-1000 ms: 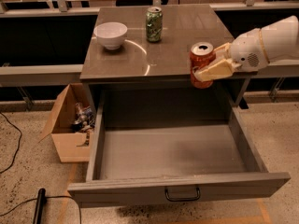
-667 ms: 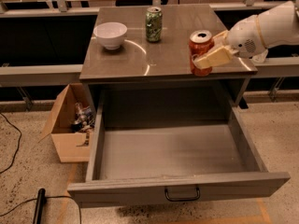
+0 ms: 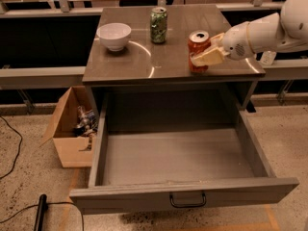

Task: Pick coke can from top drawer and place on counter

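- The pincer (image 3: 206, 57) hangs over the right front part of the counter (image 3: 139, 61). It is clamped on the coke can (image 3: 196, 44), with one cream finger (image 3: 211, 57) lying across the can's front.
- The coke can stands upright in that grip, silver top up, above the counter just inside its front edge. I cannot tell whether its base touches the surface.
- The white arm (image 3: 262, 32) comes in from the right edge of the view, over the counter's right side.
- The counter is a glossy grey-brown square top with pale curved reflections on it.
- A green patterned can (image 3: 159, 25) stands upright near the back middle. A white bowl (image 3: 114, 35) sits to its left, well apart from the coke can.
- The top drawer (image 3: 173, 155) is pulled fully out below the counter. Its plain grey floor is bare, and a dark handle (image 3: 187, 199) is on its front.
- An open cardboard box (image 3: 67, 138) with small items inside sits on the speckled floor (image 3: 29, 177), just left of the drawer. A black cable (image 3: 9, 143) trails at the far left, and metal rails run behind the counter.
- Count: two cans, one bowl, one drawer, one box, one pincer.
- One second ago the coke can was held at the counter's front right edge, partly past it. Since then it has moved inward over the surface, slightly to the left. The bowl, green can and drawer have not shifted.
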You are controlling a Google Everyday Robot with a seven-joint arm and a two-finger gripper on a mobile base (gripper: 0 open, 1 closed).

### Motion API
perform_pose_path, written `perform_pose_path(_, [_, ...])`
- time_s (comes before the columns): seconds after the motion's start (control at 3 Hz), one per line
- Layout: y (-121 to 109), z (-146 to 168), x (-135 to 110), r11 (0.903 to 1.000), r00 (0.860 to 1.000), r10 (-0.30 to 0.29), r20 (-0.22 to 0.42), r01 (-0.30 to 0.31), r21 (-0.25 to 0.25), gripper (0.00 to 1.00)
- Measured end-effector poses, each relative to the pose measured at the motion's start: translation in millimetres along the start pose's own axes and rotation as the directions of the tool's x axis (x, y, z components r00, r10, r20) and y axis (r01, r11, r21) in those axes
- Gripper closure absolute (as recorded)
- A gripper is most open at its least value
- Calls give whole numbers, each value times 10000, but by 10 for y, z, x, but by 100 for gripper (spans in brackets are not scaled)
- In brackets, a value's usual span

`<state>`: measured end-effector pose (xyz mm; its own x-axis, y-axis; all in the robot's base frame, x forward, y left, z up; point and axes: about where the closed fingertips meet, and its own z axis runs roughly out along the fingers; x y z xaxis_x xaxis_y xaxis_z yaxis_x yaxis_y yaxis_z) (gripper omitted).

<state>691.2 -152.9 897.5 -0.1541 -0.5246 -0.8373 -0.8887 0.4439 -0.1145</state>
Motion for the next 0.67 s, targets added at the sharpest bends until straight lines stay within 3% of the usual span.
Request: perform_pose_path(0.67, [-314,343,-18,9963,9965,127,827,-196,837,60])
